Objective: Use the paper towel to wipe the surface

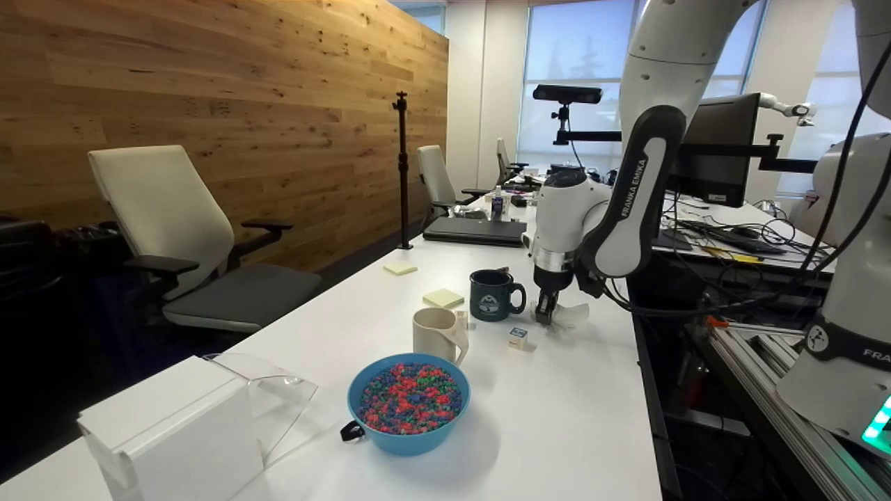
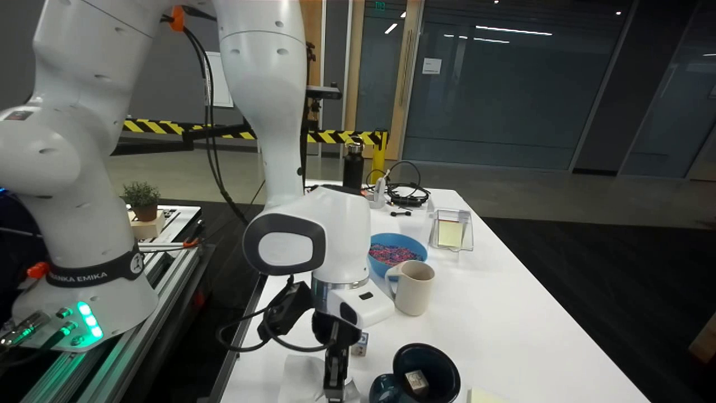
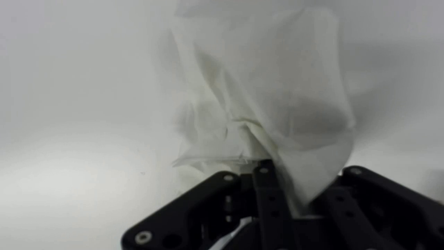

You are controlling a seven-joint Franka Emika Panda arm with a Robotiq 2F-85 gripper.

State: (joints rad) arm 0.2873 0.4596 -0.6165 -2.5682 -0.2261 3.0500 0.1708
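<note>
Fingers (image 3: 274, 205): nearly together, folds of the paper towel (image 3: 263, 90) held in the narrow gap; a flap hides one fingertip, so how firm the pinch is cannot be told.
Paper towel: low beneath the Robotiq gripper (image 1: 545, 316), bunched where it enters the fingers and spread beyond them over the white tabletop (image 1: 578, 417); how much of its underside touches is unclear.
Wipe in hand: with the towel gripped and down at tabletop level, I judge this to be the wiping itself, or the point of starting it.
Specks (image 3: 143, 173): tiny marks beside the towel in the wrist view, too small to call dirt.
Camp mug (image 1: 489, 298): just beside the gripper, handle toward it.
Printed block (image 1: 518, 339): near the gripper, on the side of the beige mug (image 1: 431, 334).
Next stroke: should call for light pressure, enough to flatten the towel without scraping the fingertips, then a level sweep along the robot-side edge toward the blue bowl (image 1: 412, 444), giving mug and block a berth.
</note>
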